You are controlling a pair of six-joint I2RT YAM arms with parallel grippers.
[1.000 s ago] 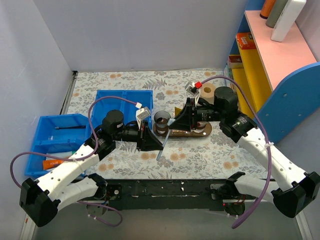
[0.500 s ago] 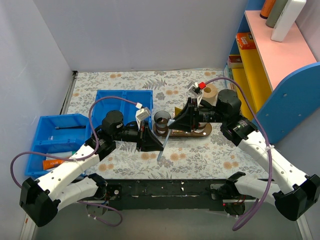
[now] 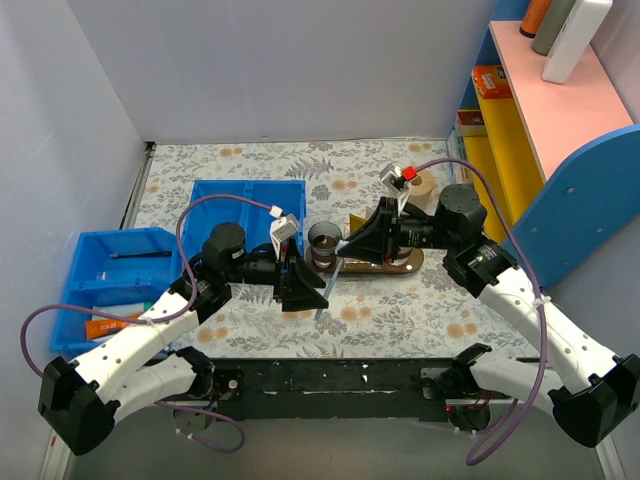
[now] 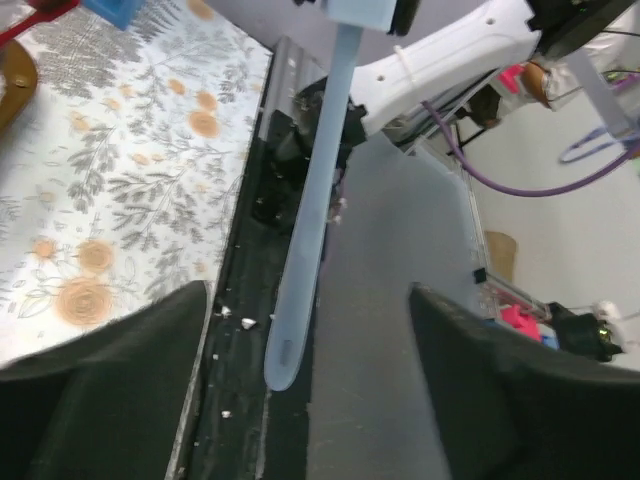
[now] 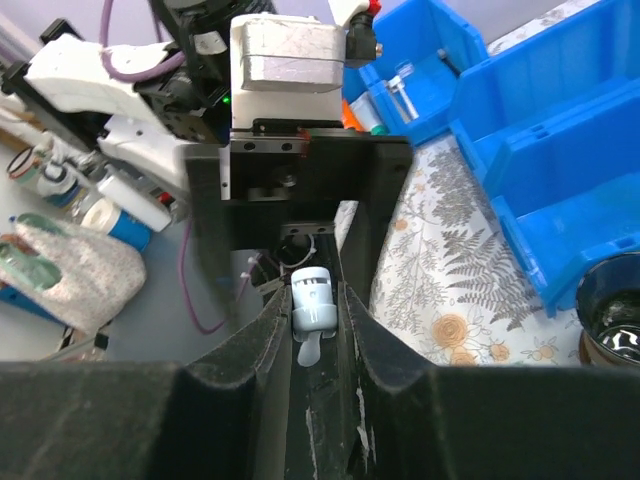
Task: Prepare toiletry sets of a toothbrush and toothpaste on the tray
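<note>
A pale blue toothbrush (image 3: 330, 282) hangs slanted between the two arms, just in front of the dark brown tray (image 3: 405, 265). My right gripper (image 3: 346, 247) is shut on its capped head (image 5: 316, 298), pinched between both fingers. My left gripper (image 3: 312, 287) is open around the handle (image 4: 308, 220), which hangs free between the spread fingers (image 4: 110, 390) without touching either. A dark cup (image 3: 324, 240) stands on the tray's left end. A yellow-gold sliver (image 3: 354, 222) behind my right gripper may be the toothpaste; it is mostly hidden.
Two blue bins sit to the left: one at the back (image 3: 245, 200), one nearer (image 3: 110, 270) holding an orange tube (image 3: 105, 327). A tape roll (image 3: 420, 183) lies behind the tray. A yellow, pink and blue shelf (image 3: 540, 130) closes the right side.
My left gripper's jaws have spread and let go of the toothbrush handle. My right gripper has closed on the brush's head.
</note>
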